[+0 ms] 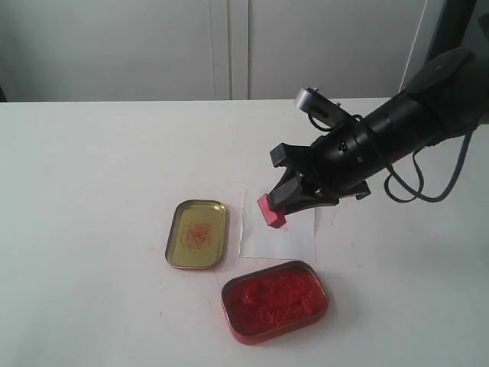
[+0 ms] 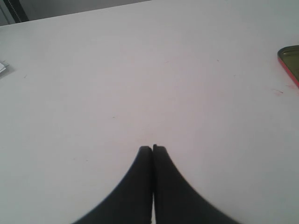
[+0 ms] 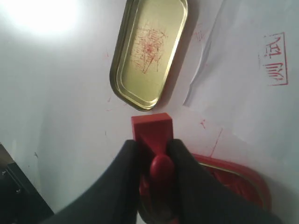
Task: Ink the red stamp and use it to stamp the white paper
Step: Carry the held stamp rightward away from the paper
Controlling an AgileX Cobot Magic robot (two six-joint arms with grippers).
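My right gripper (image 1: 284, 200) is shut on the red stamp (image 1: 270, 212), holding it by its knobbed handle with the square base tilted down toward the table. The stamp (image 3: 152, 132) hangs well above the table, and shows against the white paper (image 1: 281, 233) in the exterior view. The paper (image 3: 247, 93) bears a red rectangular imprint (image 3: 273, 59). The oval red ink tin (image 1: 275, 300) lies below the paper; part of the tin (image 3: 243, 179) shows behind the fingers. My left gripper (image 2: 152, 148) is shut over bare table with nothing in it; it does not show in the exterior view.
The gold tin lid (image 1: 197, 233), smeared with red ink inside, lies left of the paper; the lid (image 3: 149, 51) is also in the right wrist view. A red-edged tin rim (image 2: 290, 63) shows at the edge of the left wrist view. White cabinet doors stand behind the table.
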